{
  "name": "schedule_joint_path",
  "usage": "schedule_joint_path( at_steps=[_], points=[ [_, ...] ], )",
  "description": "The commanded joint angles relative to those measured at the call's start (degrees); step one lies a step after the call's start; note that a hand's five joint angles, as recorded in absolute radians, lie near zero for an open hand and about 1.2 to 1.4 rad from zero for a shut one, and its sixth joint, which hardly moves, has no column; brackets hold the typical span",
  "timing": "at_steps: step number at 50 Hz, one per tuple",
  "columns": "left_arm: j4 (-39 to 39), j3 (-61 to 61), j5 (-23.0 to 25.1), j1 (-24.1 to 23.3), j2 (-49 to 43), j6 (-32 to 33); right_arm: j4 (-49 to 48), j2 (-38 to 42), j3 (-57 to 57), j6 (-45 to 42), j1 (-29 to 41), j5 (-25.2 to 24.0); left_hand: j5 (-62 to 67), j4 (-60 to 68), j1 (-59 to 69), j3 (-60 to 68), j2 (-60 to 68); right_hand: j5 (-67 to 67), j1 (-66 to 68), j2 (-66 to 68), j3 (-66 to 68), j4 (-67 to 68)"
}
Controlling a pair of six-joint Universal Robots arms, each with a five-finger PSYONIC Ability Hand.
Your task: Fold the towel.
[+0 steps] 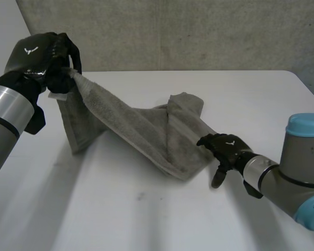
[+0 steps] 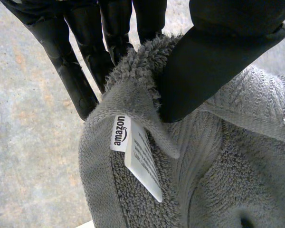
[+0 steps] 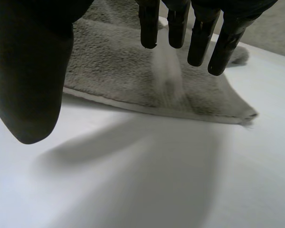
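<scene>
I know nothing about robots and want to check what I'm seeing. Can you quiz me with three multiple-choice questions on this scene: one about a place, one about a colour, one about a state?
1. Where does the left hand hold the towel?
A) at a corner, raised off the table
B) at its middle
C) nowhere

2. What colour is the towel?
A) blue
B) grey
C) red

3. The right hand is:
A) shut on the towel
B) a fist
C) open

Answers:
1 A: it pinches the raised corner by the label.
2 B: the cloth is grey all over.
3 C: its fingers are straight beside the towel's edge and hold nothing.
</scene>
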Motion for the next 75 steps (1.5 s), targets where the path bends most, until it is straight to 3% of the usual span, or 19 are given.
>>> schedule_joint_path(
  at_steps=[1,14,22,28,29,30,32,36,37,38,40,42,51,54,59,65,70,75],
  points=[
    [-0.6,1.5,-0.1,-0.2,0.5,-1.7,-1.2,2.6,-1.2,3.9,4.8,0.2,11.1,10.1,11.3,10.3,10.2,0.9,0.9,0.2,0.7,-0.1],
    [-1.5,4.5,-0.4,-2.0,0.5,-2.0,-4.5,6.4,-5.2,12.6,12.7,1.5,11.1,10.1,11.3,10.3,10.2,4.7,4.7,4.0,4.5,3.8],
    [-1.5,4.7,-0.5,-1.9,0.5,-2.8,-6.9,9.9,-9.0,18.9,13.4,6.7,11.1,10.1,11.3,10.3,10.2,17.8,17.8,17.2,17.6,16.9],
    [-1.5,4.5,-0.6,-1.7,0.5,-3.3,-7.0,12.5,-12.1,21.5,13.3,7.9,11.1,10.1,11.3,10.3,10.2,40.4,40.4,39.7,40.2,39.5],
    [-1.5,4.4,-0.6,-1.5,0.5,-3.4,-7.0,12.8,-12.6,21.5,13.3,8.4,11.1,10.1,11.3,10.3,10.2,51.2,51.2,50.5,51.0,50.3],
    [-1.5,4.4,-0.6,-1.5,0.5,-3.4,-7.0,12.8,-12.6,21.5,13.3,8.4,11.1,10.1,11.3,10.3,10.2,51.3,51.3,50.6,51.1,50.4],
    [-1.4,4.0,-0.6,-1.2,0.6,-3.5,-6.9,12.7,-13.0,21.2,12.7,9.8,11.1,10.1,11.3,10.3,10.2,64.2,64.2,63.5,64.0,63.3],
    [-1.3,3.8,-0.5,-1.0,0.5,-3.5,-6.2,11.9,-13.5,20.6,12.6,10.1,11.1,10.1,11.3,10.3,10.2,59.6,59.6,58.9,59.4,58.6],
    [-1.4,3.7,-0.5,-0.9,0.4,-3.5,-6.1,11.0,-13.4,20.0,12.6,10.2,11.1,10.1,11.3,10.3,10.2,50.9,50.9,50.2,50.7,50.0],
    [-1.4,3.7,-0.5,-0.9,0.4,-3.5,-6.1,11.0,-13.4,20.0,12.6,10.2,11.1,10.1,11.3,10.3,10.2,50.8,50.8,50.1,50.6,49.9],
    [-1.4,3.1,-0.5,-0.7,0.4,-3.5,-6.1,8.4,-12.6,18.0,12.3,10.2,11.1,10.1,11.3,10.3,10.2,8.7,8.7,8.0,8.5,7.7],
    [-1.2,2.1,-0.4,-0.2,0.4,-3.5,-5.9,7.2,-12.4,16.4,11.9,10.1,11.1,10.1,11.3,10.3,10.2,3.6,3.6,2.9,3.4,2.7],
    [-0.9,-2.7,0.1,1.0,0.4,-3.4,1.0,3.9,-13.4,0.2,4.0,9.0,11.1,10.1,11.3,10.3,10.2,3.7,3.7,3.0,3.5,2.8],
    [-0.9,-3.4,0.1,1.2,0.4,-3.3,2.4,4.0,-14.5,-3.2,3.1,8.9,11.1,10.1,11.3,10.3,10.2,3.7,3.7,3.0,3.5,2.8],
    [-0.8,-4.8,0.2,2.2,0.2,-3.3,5.4,6.3,-17.4,-16.2,2.2,8.1,11.1,10.1,11.3,10.3,10.2,5.1,5.1,4.4,4.9,4.1],
    [-0.7,-5.4,0.3,2.9,0.0,-3.4,5.5,8.5,-18.9,-19.9,1.3,7.0,11.1,10.1,11.3,10.3,10.2,7.1,7.1,6.4,6.9,6.2],
    [-0.7,-5.9,0.3,2.9,-0.3,-3.4,4.9,11.4,-19.6,-20.8,1.3,-0.2,11.1,10.1,11.3,10.3,10.2,10.9,10.9,10.3,10.7,10.0],
    [0.1,-6.3,0.3,3.0,-0.4,-3.4,4.0,13.6,-21.5,-22.3,1.4,-2.6,11.1,10.1,11.3,10.3,10.2,14.8,14.8,14.1,14.6,13.9]
  ],
)
